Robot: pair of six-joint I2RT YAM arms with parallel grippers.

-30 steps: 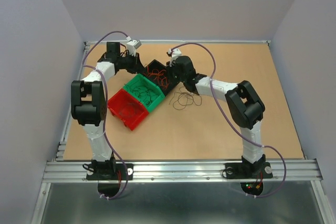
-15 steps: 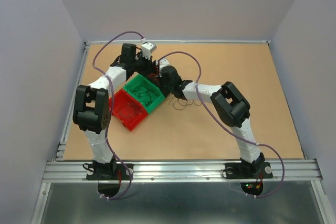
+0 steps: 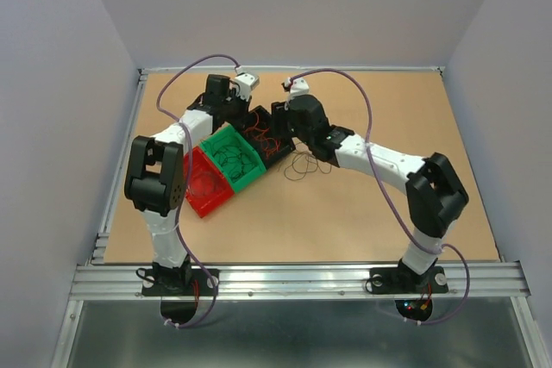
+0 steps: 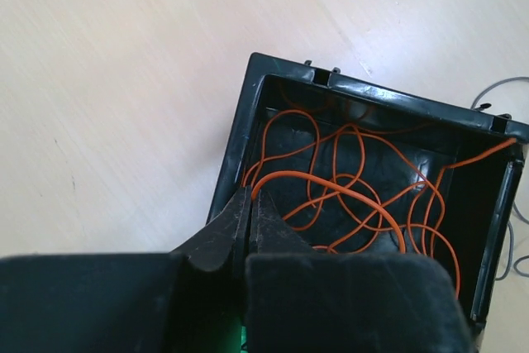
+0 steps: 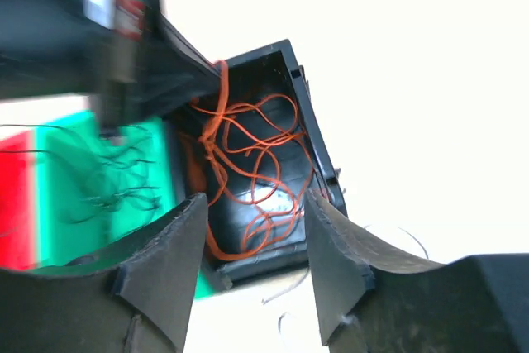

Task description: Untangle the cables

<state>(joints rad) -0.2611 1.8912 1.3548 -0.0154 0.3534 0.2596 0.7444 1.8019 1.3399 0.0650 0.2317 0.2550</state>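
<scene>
Orange cables (image 4: 355,196) lie in loops inside the black bin (image 4: 240,121). My left gripper (image 4: 250,196) hangs over the bin's left wall, shut on one orange cable that arcs out from its tips. In the right wrist view this gripper (image 5: 178,72) lifts a bunched orange strand (image 5: 221,88). My right gripper (image 5: 252,233) hovers open over the black bin (image 5: 318,146) with nothing between its fingers (image 5: 178,254). From above, both grippers, left (image 3: 248,116) and right (image 3: 279,129), meet at the black bin (image 3: 280,154). A loose clump of thin dark cables (image 3: 304,164) lies on the table right of the bins.
A green bin (image 3: 250,171) with dark wires and a red bin (image 3: 211,204) with thin wires stand in a diagonal row left of the black bin. The tan table (image 3: 362,213) has raised rails at its edges. Purple arm cables arch above both wrists.
My right gripper has gone from shut to open and swung back over the black bin. The left gripper has stayed at the black bin, still shut.
</scene>
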